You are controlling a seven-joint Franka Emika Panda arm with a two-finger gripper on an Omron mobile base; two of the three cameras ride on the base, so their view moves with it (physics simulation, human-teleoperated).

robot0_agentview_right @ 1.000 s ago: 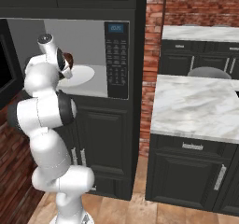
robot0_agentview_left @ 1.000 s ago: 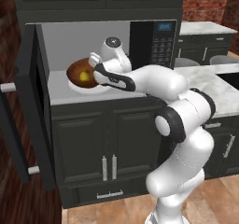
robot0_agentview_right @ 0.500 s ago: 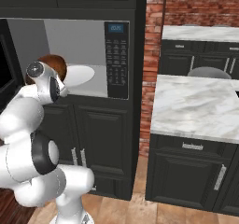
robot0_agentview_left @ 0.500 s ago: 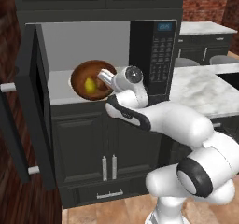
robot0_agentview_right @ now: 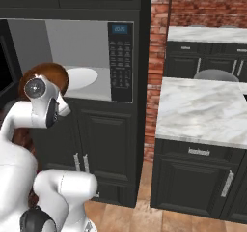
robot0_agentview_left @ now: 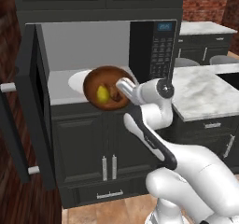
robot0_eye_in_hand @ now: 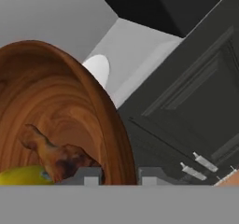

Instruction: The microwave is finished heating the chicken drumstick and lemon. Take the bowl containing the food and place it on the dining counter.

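Pinching the rim of the bowl [robot0_agentview_left: 108, 88], the gripper [robot0_eye_in_hand: 120, 176] held it tilted just outside the microwave [robot0_agentview_left: 154, 45], the dining counter [robot0_agentview_right: 202, 109] lying well off to the robot's right.

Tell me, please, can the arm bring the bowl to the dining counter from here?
Probably yes: the bowl is out of the microwave, gripped at its rim, and the dining counter lies bare on the right.

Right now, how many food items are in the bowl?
2. The lemon lies low in the bowl, and the chicken drumstick sits right beside it, nearer the gripper. The rim could hide something smaller.
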